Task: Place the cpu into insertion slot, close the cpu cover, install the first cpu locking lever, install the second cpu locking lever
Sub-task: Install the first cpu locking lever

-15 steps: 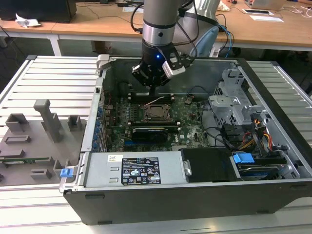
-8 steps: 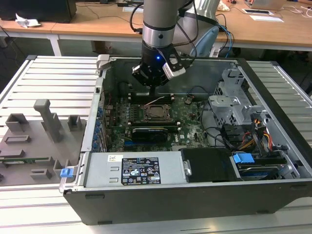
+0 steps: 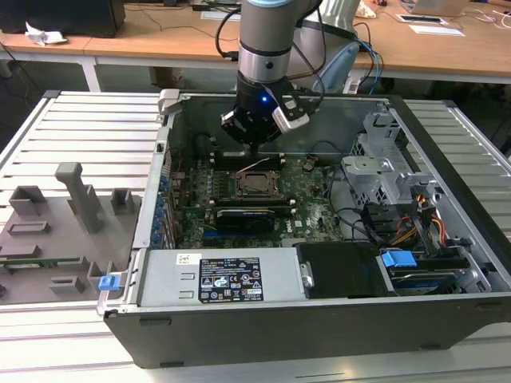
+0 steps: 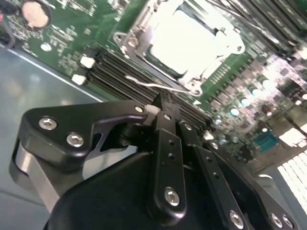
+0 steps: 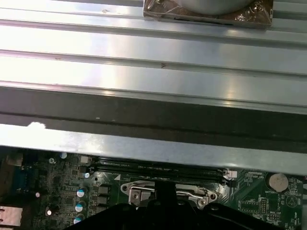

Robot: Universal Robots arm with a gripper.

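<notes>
currently, exterior view: arm reaches down into an open pc case (image 3: 447, 263) that lies on a slatted metal table (image 3: 80, 136). gripper (image 3: 254, 146) hangs just above the motherboard (image 3: 311, 199), over the far edge of the insertion slot (image 3: 257, 185). cpu (image 3: 258, 187) sits in the slot, cpu cover (image 3: 257, 174) down around it as a silver frame. a thin wire lever (image 3: 257, 165) stands angled up at the far side of the socket, right under the fingertips. black card (image 3: 249, 215) lies just on the near side of the socket. grey plastic fixtures (image 3: 72, 207) rest on the table at the exterior view's left.

second wrist view adds detail: fingers (image 4: 165, 139) are pressed together, claw clenched with no gap at the tips (image 4: 163, 101); lever wire (image 4: 158, 87) runs just beside the tip, can't tell if pinched. cpu (image 4: 192, 38) glares white inside cover (image 4: 139, 33). memory slots (image 4: 120, 72) lie betw. socket and gripper.

first wrist view: case wall (image 5: 144, 143), table slats (image 5: 144, 52) beyond, memory slots (image 5: 158, 166), lever and cover edge (image 5: 192, 193) beside the fingertip (image 5: 165, 191).
</notes>
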